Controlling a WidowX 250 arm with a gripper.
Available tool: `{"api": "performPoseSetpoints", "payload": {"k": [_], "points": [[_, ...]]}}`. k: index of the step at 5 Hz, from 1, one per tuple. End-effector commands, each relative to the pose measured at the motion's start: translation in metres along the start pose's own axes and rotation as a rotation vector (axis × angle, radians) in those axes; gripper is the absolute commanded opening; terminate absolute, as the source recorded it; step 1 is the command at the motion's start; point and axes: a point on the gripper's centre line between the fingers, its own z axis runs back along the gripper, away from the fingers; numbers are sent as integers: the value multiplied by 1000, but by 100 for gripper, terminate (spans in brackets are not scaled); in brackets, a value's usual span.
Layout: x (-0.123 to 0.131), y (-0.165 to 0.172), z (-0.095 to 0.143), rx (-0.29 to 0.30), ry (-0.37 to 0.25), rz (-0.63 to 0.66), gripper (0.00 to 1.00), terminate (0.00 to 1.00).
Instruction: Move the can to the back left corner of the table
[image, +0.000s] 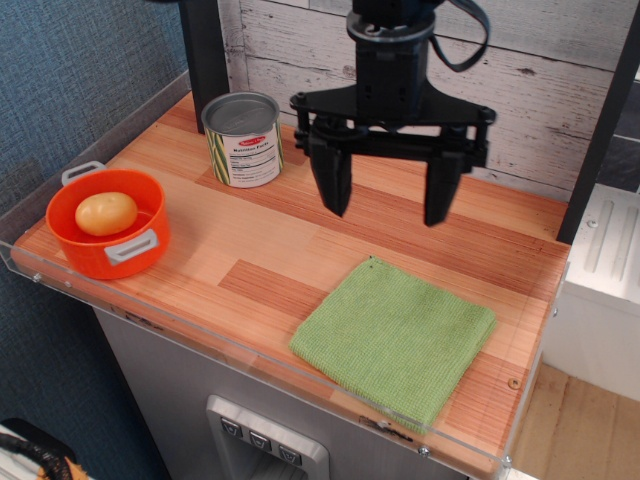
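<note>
- Observation.image view: the can (243, 139) stands upright at the back left corner of the table (300, 250), near the dark post and the plank wall.
- Appearance: short metal tin, flat silver lid, white label with a red logo, green-and-yellow stripes down the side.
- Pincer (388, 200): released, jaws spread wide, empty, hanging above the table's middle, well apart from the can and to its right.
- Handling, as judged: rigid and not fragile; probably of moderate weight if full, though contents cannot be told. Smooth metal and paper label may slip under a light squeeze.
- Hold point, as judged: across the cylindrical side, mid-height, jaws on opposite flanks, approached from above.
- Progress, as judged: the can appears placed as required.
- Other items: orange pot (108, 236) holding a yellowish round object at front left; green cloth (395, 338) at front right.
</note>
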Motion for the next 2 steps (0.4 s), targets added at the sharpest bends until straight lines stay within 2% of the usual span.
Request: {"api": "performPoseSetpoints", "payload": {"k": [1, 2], "points": [[-4, -8, 23, -17, -55, -64, 100, 0], [-4, -8, 23, -17, -55, -64, 100, 100]]}}
